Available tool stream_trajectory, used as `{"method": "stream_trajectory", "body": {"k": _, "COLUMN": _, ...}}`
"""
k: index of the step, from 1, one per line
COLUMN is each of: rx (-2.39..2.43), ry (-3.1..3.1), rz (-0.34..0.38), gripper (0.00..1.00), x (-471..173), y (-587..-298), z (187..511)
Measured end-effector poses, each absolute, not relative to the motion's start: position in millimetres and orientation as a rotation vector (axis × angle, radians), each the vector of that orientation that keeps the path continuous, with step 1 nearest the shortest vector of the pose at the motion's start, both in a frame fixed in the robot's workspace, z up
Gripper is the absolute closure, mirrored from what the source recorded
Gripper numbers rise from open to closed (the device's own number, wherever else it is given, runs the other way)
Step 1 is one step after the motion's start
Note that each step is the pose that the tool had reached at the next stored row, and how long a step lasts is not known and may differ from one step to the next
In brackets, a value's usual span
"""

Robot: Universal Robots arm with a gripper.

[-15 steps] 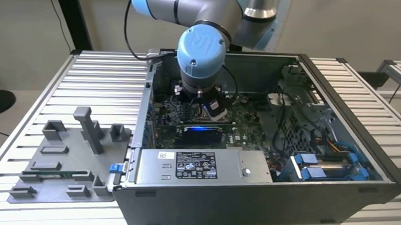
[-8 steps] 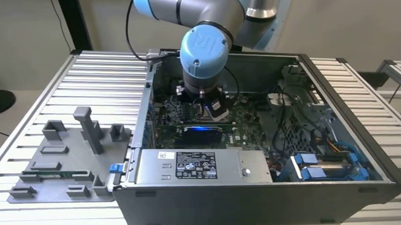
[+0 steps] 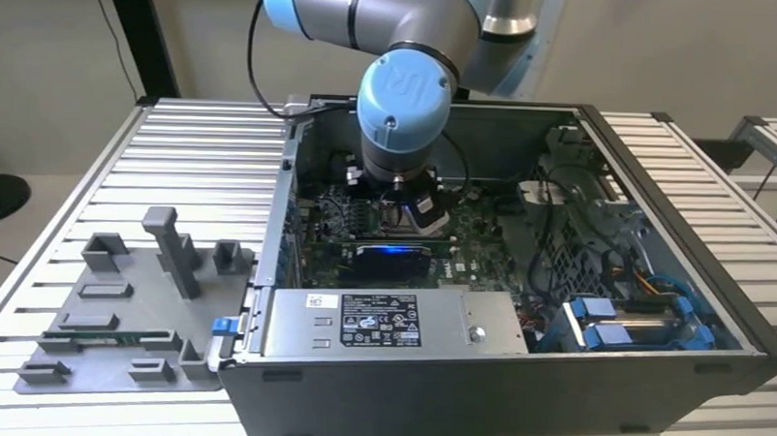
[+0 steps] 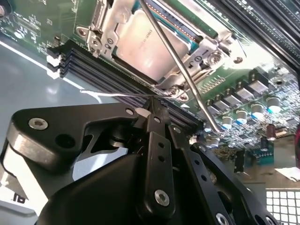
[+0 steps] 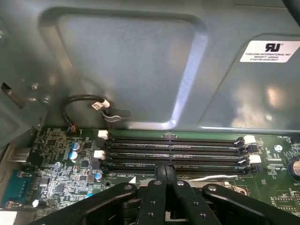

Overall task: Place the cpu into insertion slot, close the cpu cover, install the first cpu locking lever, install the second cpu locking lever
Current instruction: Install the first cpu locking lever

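Hand [image 4: 155,107]: pressed together, tips at the locking lever [image 4: 117,95] end (pinching or pushing, unclear).
Handling: thin springy steel wire, probably slick; take its free end.
Cpu [image 4: 140,42]: seated under closed cpu cover [image 4: 108,33].

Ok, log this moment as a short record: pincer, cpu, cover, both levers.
pincer: shut, low over the board; hold on anything unclear
cpu: flat under the cpu cover, metal top showing through the cut-out
cpu cover: down, framing the cpu
slanting lever: thin rod crossing the cover, apparently unlatched
low lever: thin rod along the memory slots, one end at the pincer tips
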State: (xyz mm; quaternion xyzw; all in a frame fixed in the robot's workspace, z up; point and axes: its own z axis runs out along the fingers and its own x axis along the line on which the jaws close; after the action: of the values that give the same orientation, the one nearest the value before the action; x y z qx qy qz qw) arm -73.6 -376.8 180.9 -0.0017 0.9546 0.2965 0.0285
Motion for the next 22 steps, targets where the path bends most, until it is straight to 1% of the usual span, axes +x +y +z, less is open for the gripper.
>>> {"method": "stream_trajectory", "body": {"k": 22, "rx": -0.005, "ry": 2.946, "rz": 0.915, "gripper": 1.00, "x": -61, "y": -374, "z": 176}}
